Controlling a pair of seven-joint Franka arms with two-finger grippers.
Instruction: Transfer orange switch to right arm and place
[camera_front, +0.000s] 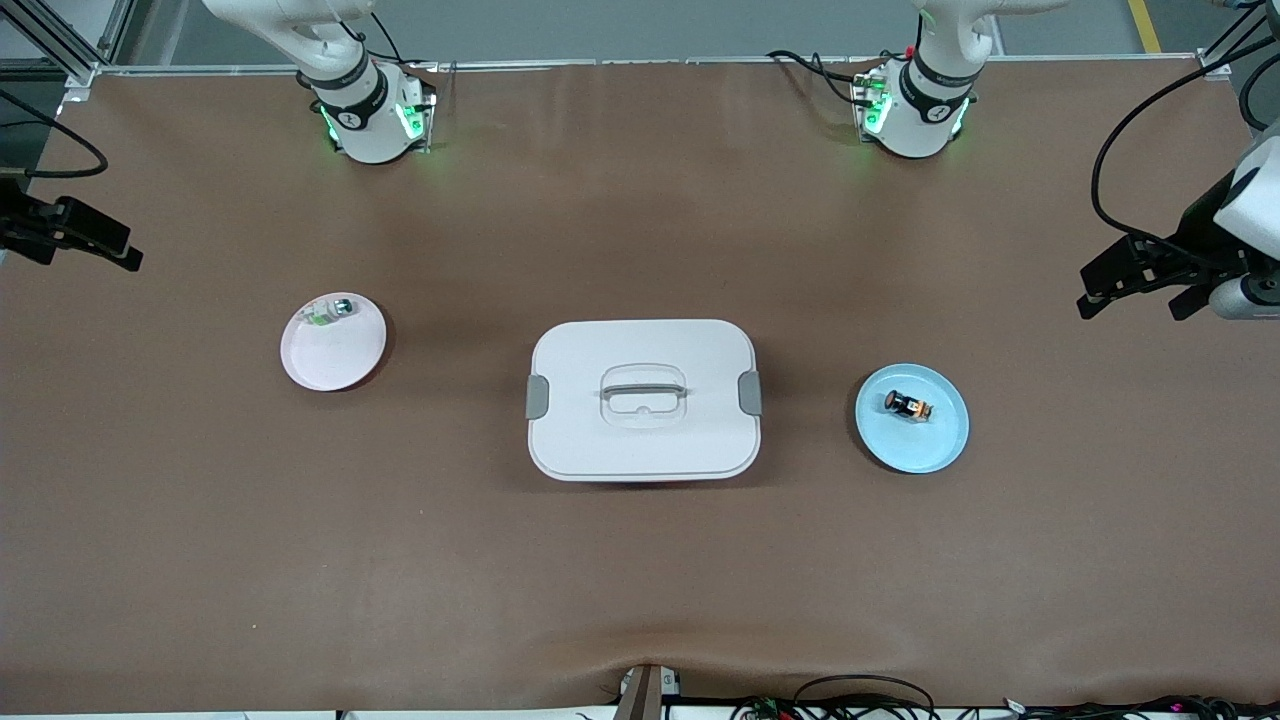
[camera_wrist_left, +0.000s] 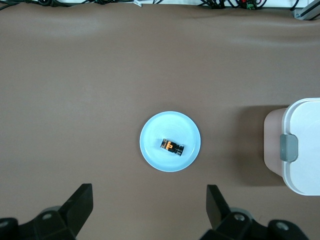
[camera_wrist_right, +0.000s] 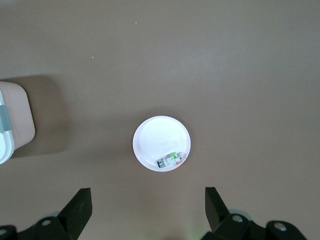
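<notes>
The orange switch (camera_front: 908, 405) (camera_wrist_left: 172, 146), tiny, black-bodied with an orange cap, lies on its side on a light blue plate (camera_front: 940, 445) (camera_wrist_left: 152, 135) toward the left arm's end of the table. My left gripper (camera_front: 1130, 285) (camera_wrist_left: 148, 192) hangs high over the table's edge at that end. It is open and empty, well clear of the plate. My right gripper (camera_front: 85, 245) (camera_wrist_right: 147, 192) hangs high over the right arm's end, also open with nothing between its fingers.
A white lidded box (camera_front: 580, 430) (camera_wrist_left: 305, 130) with a handle and grey clips sits mid-table between the plates. A pale pink plate (camera_front: 335, 360) (camera_wrist_right: 155, 137) toward the right arm's end holds a small clear-white and green part (camera_front: 330, 311) (camera_wrist_right: 170, 161). Cables run along the table's front edge.
</notes>
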